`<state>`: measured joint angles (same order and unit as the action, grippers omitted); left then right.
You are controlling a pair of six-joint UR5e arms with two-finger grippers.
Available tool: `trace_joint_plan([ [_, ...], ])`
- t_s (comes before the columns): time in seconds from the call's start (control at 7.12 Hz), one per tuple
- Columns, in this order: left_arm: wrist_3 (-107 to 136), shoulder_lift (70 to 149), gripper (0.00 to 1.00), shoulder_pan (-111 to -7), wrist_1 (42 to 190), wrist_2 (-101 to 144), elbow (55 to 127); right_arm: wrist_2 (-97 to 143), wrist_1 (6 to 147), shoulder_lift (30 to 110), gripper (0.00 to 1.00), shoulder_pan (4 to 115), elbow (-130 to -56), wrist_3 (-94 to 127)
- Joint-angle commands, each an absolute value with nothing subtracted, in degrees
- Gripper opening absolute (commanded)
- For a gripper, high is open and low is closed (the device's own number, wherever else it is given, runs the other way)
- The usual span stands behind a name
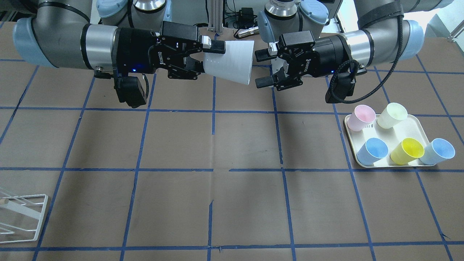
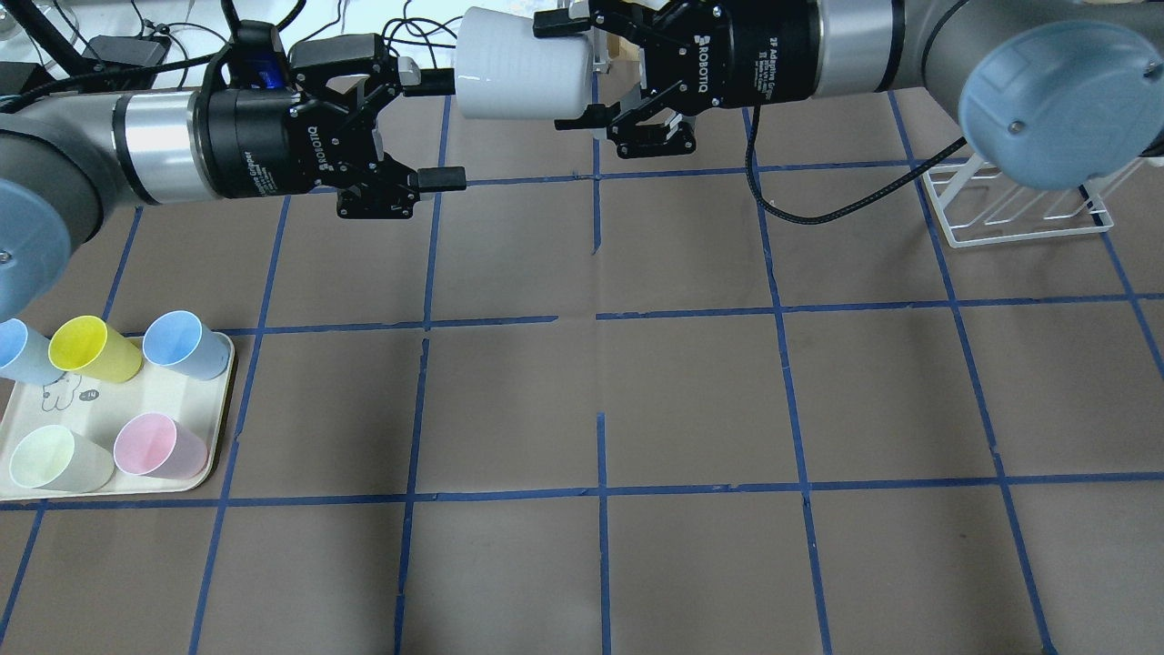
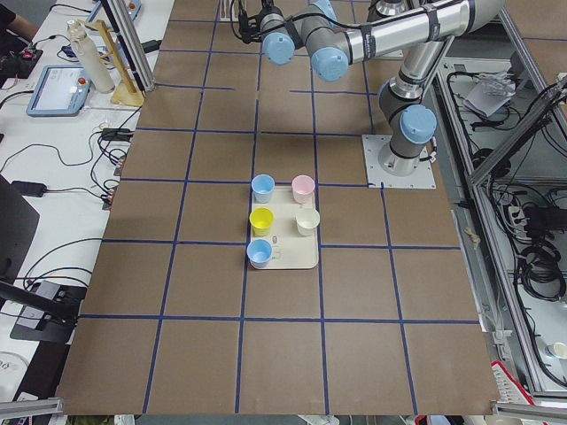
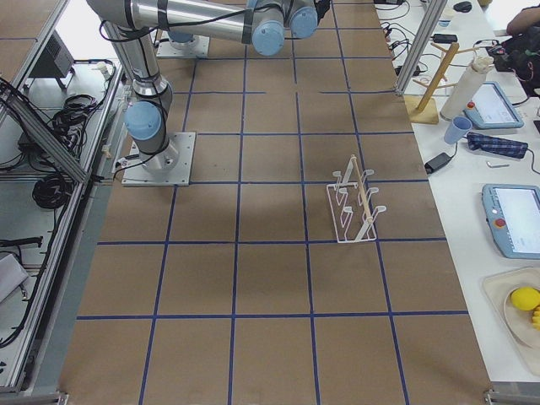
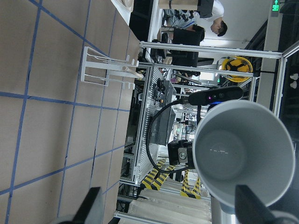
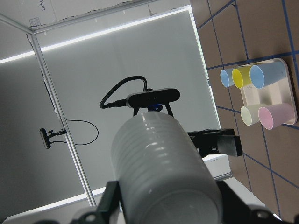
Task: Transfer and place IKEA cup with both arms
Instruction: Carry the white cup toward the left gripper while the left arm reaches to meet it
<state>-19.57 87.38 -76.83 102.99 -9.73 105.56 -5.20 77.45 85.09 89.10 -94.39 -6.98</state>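
The light-grey IKEA cup is held on its side, high above the table at the far middle. My right gripper is shut on its narrow base end; this also shows in the overhead view. The cup points its wide mouth at my left gripper, which is open, its fingertips just off the rim and not closed on it. In the left wrist view the cup's mouth faces the camera beyond the right-hand finger. In the right wrist view the cup sits between the fingers.
A cream tray at the robot's left holds a pink cup, a pale cream-green cup, a yellow cup and two light blue cups. A white wire rack stands at the robot's right.
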Motion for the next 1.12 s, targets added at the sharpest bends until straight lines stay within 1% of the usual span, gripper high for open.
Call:
trace_joint_plan([
  [0.0, -19.51, 88.59, 0.97, -77.16, 102.22, -8.09, 105.47, -3.88, 77.52, 84.90, 0.00, 90.26, -94.39, -6.77],
  [0.14, -19.51, 88.51, 0.86, -77.78, 102.22, -8.09, 105.56, -3.87, 77.69, 84.73, 0.00, 90.44, -94.39, -6.77],
  [0.28, -18.73, 88.07, 0.80, -78.57, 102.13, -8.17, 105.38, -3.87, 77.70, 84.73, 0.00, 90.53, -94.31, -6.68],
  [0.42, -18.98, 87.46, 0.80, -78.75, 102.22, -8.17, 105.73, -3.87, 77.70, 84.73, 0.00, 90.70, -94.39, -6.68],
  [0.7, -18.72, 87.28, 0.60, -78.92, 102.22, -8.09, 105.38, -3.87, 77.70, 84.64, 0.00, 90.70, -94.31, -6.68],
  [0.84, -18.72, 87.36, 0.59, -78.84, 102.22, -8.09, 105.47, -3.87, 77.70, 84.46, 0.00, 90.79, -94.31, -6.68],
  [0.98, -18.72, 87.19, 0.44, -78.66, 102.22, -8.09, 105.29, -3.87, 77.61, 84.20, 0.00, 90.79, -94.31, -6.68],
])
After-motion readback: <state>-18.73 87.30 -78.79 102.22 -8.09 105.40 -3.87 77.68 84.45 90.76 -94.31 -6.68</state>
